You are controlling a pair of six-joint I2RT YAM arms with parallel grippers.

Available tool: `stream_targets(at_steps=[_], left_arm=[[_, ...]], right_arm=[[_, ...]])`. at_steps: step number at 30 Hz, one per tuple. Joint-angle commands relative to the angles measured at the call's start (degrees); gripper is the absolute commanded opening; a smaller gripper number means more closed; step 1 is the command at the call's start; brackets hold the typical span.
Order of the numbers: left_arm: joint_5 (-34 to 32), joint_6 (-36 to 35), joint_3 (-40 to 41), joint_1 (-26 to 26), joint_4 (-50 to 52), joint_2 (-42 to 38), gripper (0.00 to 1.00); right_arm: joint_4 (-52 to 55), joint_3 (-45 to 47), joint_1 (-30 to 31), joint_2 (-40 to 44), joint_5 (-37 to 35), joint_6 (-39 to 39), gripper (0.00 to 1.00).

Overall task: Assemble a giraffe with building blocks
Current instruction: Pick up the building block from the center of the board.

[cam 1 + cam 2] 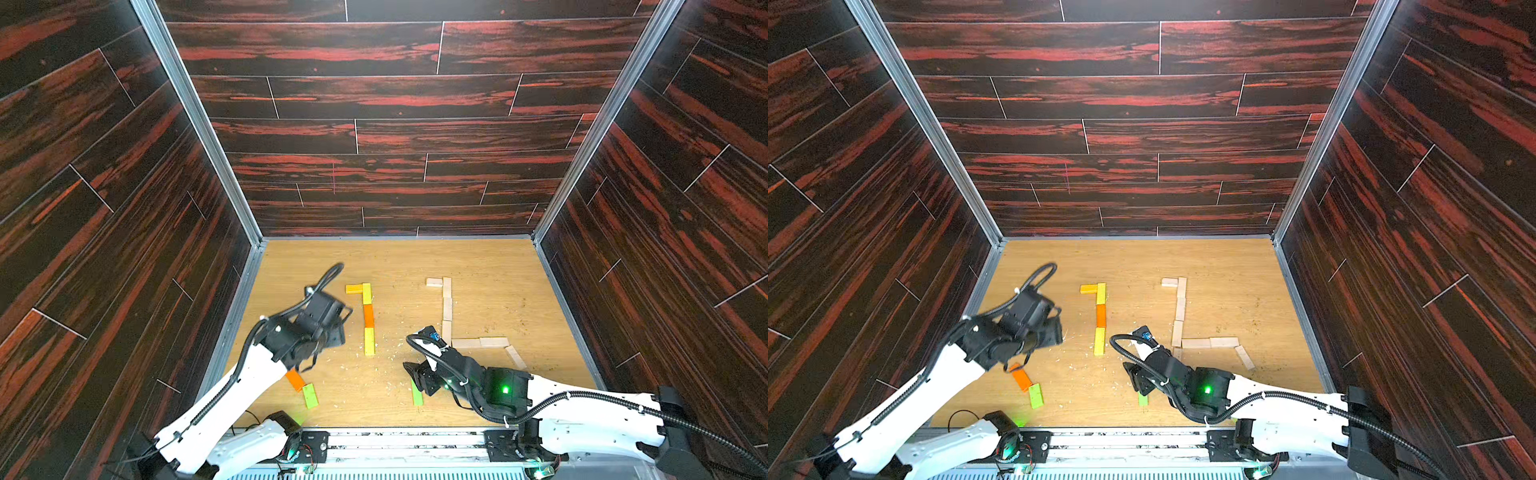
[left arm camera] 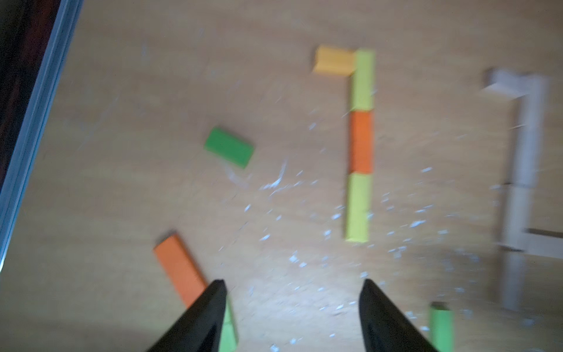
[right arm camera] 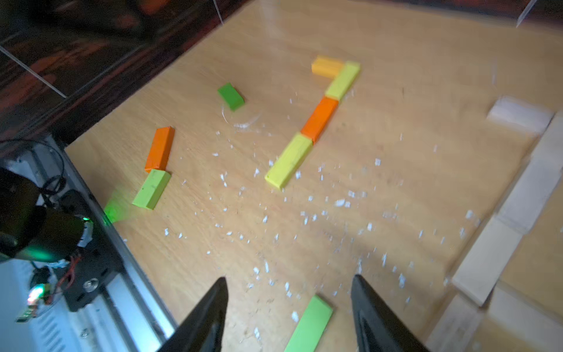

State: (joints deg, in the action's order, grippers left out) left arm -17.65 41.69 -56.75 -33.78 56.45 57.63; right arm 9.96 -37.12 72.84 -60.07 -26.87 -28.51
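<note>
The left claw (image 1: 337, 330) hangs blurred over the table (image 1: 478, 266) in both top views, and its jaws are hard to read there. Just beside it, toward the right arm, lies the coloured row (image 1: 368, 318) of yellow and orange planks. Behind it, partly under its arm, lie a loose orange plank (image 1: 295, 380) and a light green plank (image 1: 310, 395). The right claw (image 1: 415, 376) covers part of a bright green plank (image 1: 417, 397). The pale wood figure (image 1: 447, 309) lies beyond it, partly hidden by its wrist.

The left wrist view is smeared. The left claw's jaws stand wide apart and hold nothing. A dark green block (image 2: 229, 147), hidden from above, lies ahead of it.

In the right wrist view the right claw's jaws are parted and grip nothing. The bright green plank lies on the table between them, touching neither, with its near end cut off.
</note>
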Motion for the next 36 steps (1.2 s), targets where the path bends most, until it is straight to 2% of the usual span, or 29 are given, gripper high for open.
stream_targets(at_steps=[1,6,8,13,19,26,30,36], left_arm=[[-2.2,3.6,2.9,0.6,3.6,-3.9,0.77],[-2.8,6.5,6.3,1.2,5.7,-7.4,0.86],[-3.0,7.3,7.1,1.5,6.3,-8.0,0.87],[-4.9,8.5,7.3,2.4,6.9,-8.2,0.93],[-2.1,9.0,9.5,9.0,4.9,-4.0,0.94],[-1.7,10.3,13.2,14.8,-1.1,-2.5,0.93],[0.5,10.9,12.4,19.6,-5.2,0.4,0.93],[1.5,15.5,9.0,24.4,-10.6,8.5,0.94]], right_arm=[[5.1,0.2,-0.1,-0.6,1.2,-8.4,0.64],[7.7,2.6,0.1,-2.0,3.4,-17.0,0.63],[8.1,3.0,0.6,-3.8,3.9,-19.6,0.63],[6.0,2.4,1.3,-8.0,5.1,-20.9,0.63],[0.7,2.1,1.6,-11.0,7.1,-19.2,0.63],[-3.2,0.6,2.3,-14.2,7.8,-13.1,0.63],[-6.6,1.1,2.3,-14.5,8.8,-10.0,0.63],[-8.0,2.9,2.3,-12.4,8.6,-7.2,0.63]])
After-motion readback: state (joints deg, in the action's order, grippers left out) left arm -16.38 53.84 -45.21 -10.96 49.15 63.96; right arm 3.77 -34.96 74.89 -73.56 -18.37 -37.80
